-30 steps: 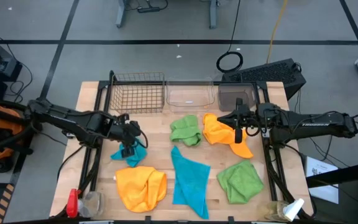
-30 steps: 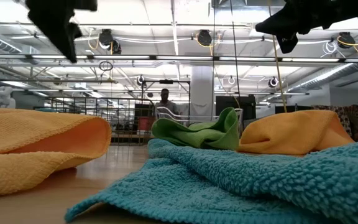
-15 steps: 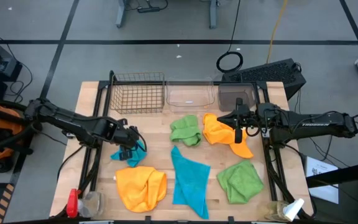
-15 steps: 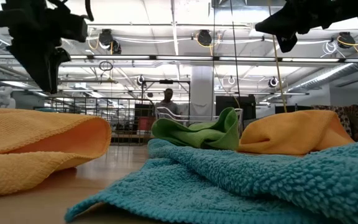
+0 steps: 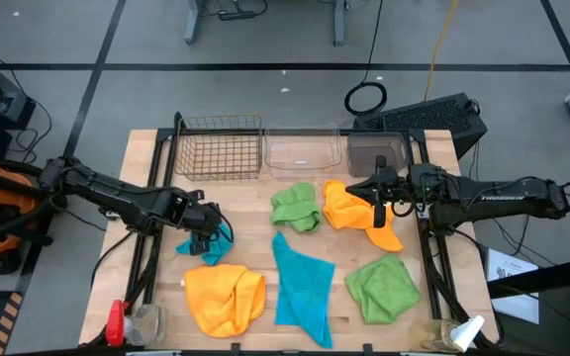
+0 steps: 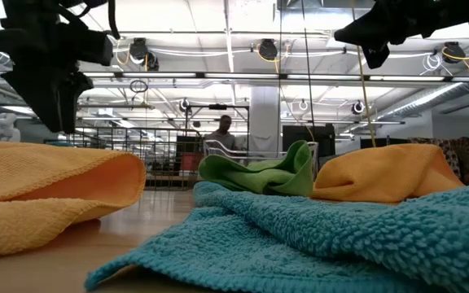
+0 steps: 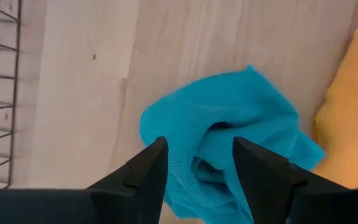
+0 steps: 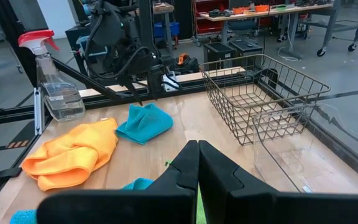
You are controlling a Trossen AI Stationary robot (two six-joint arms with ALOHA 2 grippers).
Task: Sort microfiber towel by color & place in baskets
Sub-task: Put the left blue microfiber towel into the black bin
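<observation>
A small crumpled blue towel [image 5: 206, 244] lies on the wooden table at the left. My left gripper [image 7: 197, 158] hangs open just above it, pointing steeply down, one finger to each side of the towel's middle [image 7: 229, 124]; in the right wrist view the gripper [image 8: 151, 84] looks clear of the towel. My right gripper [image 5: 376, 203] stays shut above an orange towel [image 5: 359, 213]. More towels lie bunched or folded: green [image 5: 297, 206], large blue [image 5: 302, 287], orange [image 5: 224, 297], green [image 5: 382, 287]. Along the far edge stand a wire basket [image 5: 219, 146], a clear tub [image 5: 303, 150] and a dark grey tub [image 5: 379, 153].
A red-capped spray bottle [image 5: 117, 321] stands at the near left corner and another bottle [image 5: 458, 334] at the near right. A large black box-like thing stands behind the grey tub. A person [image 6: 225, 130] shows far off in the room.
My left gripper has come down toward the small blue towel, which has stayed where it lay.
</observation>
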